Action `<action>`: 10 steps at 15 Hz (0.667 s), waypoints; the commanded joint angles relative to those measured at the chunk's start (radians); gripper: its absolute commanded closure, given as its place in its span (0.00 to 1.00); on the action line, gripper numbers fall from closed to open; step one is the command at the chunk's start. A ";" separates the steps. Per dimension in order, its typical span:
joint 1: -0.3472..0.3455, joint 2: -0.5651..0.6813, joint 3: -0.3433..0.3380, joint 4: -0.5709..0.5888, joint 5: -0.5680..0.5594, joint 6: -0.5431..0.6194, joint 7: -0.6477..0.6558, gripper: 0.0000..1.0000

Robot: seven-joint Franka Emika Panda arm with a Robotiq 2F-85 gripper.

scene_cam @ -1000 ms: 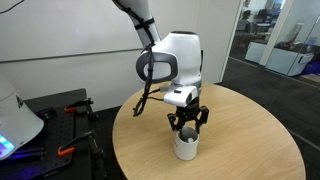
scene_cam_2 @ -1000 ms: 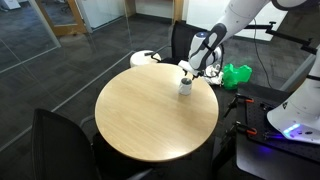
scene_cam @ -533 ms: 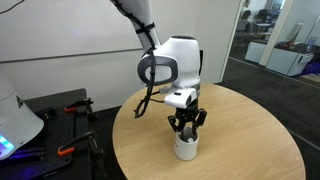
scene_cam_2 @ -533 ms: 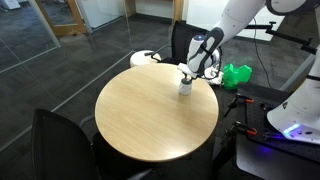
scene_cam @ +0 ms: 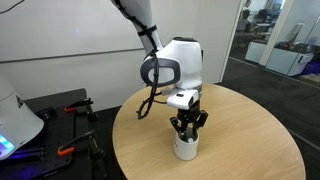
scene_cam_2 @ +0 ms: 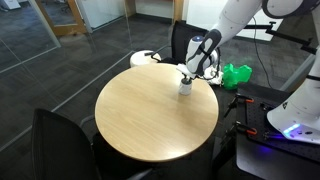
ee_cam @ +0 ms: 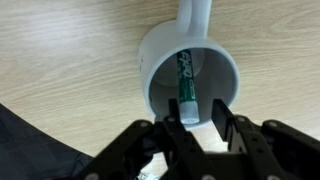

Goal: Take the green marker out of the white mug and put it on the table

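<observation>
The white mug (scene_cam: 186,149) stands upright near the edge of the round tan table (scene_cam: 245,130); it also shows in an exterior view (scene_cam_2: 185,88). In the wrist view I look down into the mug (ee_cam: 160,55), its handle pointing to the top of the picture. The green marker (ee_cam: 186,80) leans inside it, its pale end up near the rim. My gripper (ee_cam: 200,112) hangs right over the mug, open, with a finger on each side of the marker's end; the left one is close to it. It also shows in both exterior views (scene_cam: 187,127) (scene_cam_2: 188,72).
Black chairs (scene_cam_2: 60,140) (scene_cam_2: 183,38) stand round the table. A white object (scene_cam_2: 145,58) lies at the table's far edge and a green object (scene_cam_2: 237,74) sits beyond it. The table edge and dark floor (ee_cam: 30,150) lie close beside the mug.
The arm's wrist has shifted very slightly; the gripper stays over the mug with its jaws apart.
</observation>
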 commanded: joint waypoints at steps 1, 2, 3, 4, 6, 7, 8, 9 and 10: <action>0.023 0.017 -0.023 0.034 -0.002 -0.045 0.040 0.61; 0.023 0.020 -0.024 0.038 -0.003 -0.047 0.042 0.64; 0.023 0.024 -0.025 0.044 -0.003 -0.051 0.046 0.64; 0.023 0.027 -0.025 0.049 -0.004 -0.055 0.054 0.66; 0.020 0.035 -0.024 0.059 -0.006 -0.064 0.056 0.68; 0.020 0.038 -0.024 0.063 -0.007 -0.068 0.058 0.70; 0.021 0.041 -0.025 0.067 -0.008 -0.071 0.059 0.69; 0.020 0.044 -0.026 0.072 -0.008 -0.073 0.060 0.71; 0.021 0.048 -0.027 0.077 -0.008 -0.075 0.061 0.72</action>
